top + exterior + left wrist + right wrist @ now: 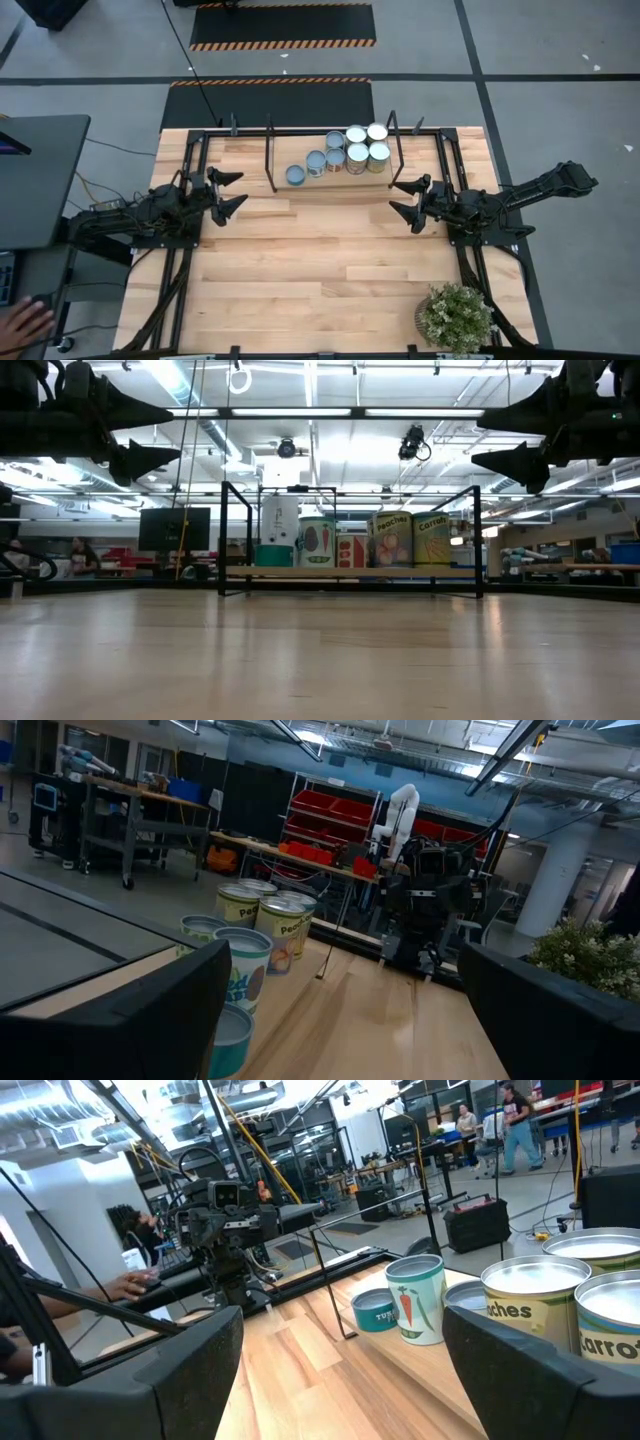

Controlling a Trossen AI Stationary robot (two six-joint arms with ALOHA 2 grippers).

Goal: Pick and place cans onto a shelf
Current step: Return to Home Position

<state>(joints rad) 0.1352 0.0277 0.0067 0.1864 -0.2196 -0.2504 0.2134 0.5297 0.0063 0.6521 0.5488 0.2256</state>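
The cans (345,150) stand bunched on the shelf (290,148) at the far edge of the bench (320,270). There are eight short metal cylinders with pale, ringed round tops. Most sit in a tight cluster toward the shelf's right half, with one low, teal-sided can at the left end of the row. From bench height their paper labels show, carrots and peaches among them. The shelf is a light wooden board inside a thin black frame of uprights and rails.

The bench is pale jointed planks, smooth and slightly glossy, with a bushy green plant (457,318) at its right front corner. Around it lies grey floor (560,50) with black mats (282,25) edged in orange-and-black stripes. Overhead run long ceiling lights (310,410), and farther off are racks of red bins (335,810) and people (515,1125). A person's hand (25,322) shows off the bench's left side.

The left tool (238,188) hangs above the bench just off the shelf's left front corner, fingers spread, gripping nothing. The right tool (396,196) mirrors it off the right front corner, likewise spread and empty. The cans lie between the two, touched by neither.
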